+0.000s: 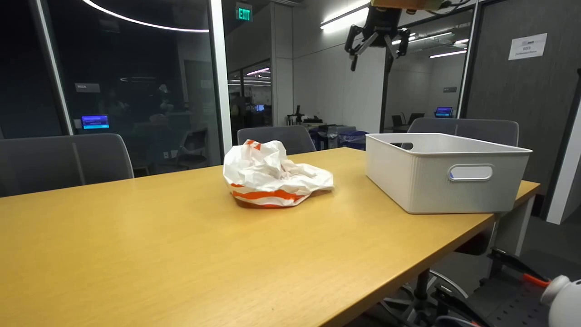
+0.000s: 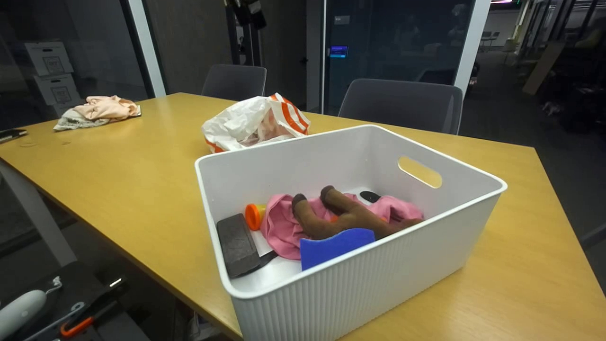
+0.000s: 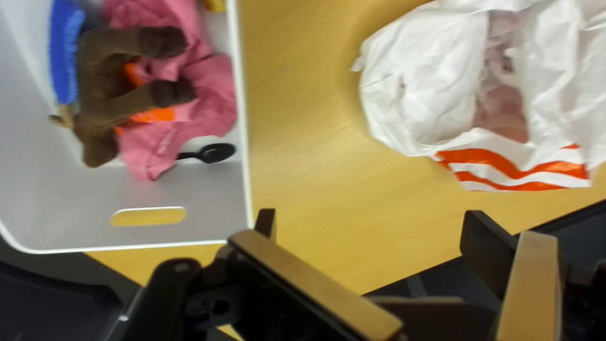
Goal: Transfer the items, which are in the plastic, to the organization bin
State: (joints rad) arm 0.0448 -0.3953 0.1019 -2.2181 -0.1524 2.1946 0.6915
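A white plastic bag with orange stripes (image 1: 277, 179) lies crumpled on the table in both exterior views (image 2: 255, 121). In the wrist view the bag (image 3: 426, 90) is partly open, with unclear pinkish-brown contents. The white organization bin (image 1: 435, 181) stands beside it, also in the other views (image 2: 378, 289) (image 3: 208, 199). The bin holds a brown plush toy (image 2: 352, 218), pink cloth (image 2: 281, 222), a blue piece (image 2: 336, 246), a dark grey block (image 2: 236, 241), an orange-and-yellow item (image 2: 254, 217) and a black spoon (image 3: 217, 152). My gripper (image 3: 371, 221) is open and empty, high above the table (image 1: 371, 63).
The wooden table (image 1: 136, 254) has its edge near the bin. Chairs (image 1: 63, 159) stand around it. A peach and grey cloth pile (image 2: 106, 109) lies at the table's far end, near a dark flat object (image 2: 12, 136). A tool-strewn black surface (image 2: 75, 303) is below the table edge.
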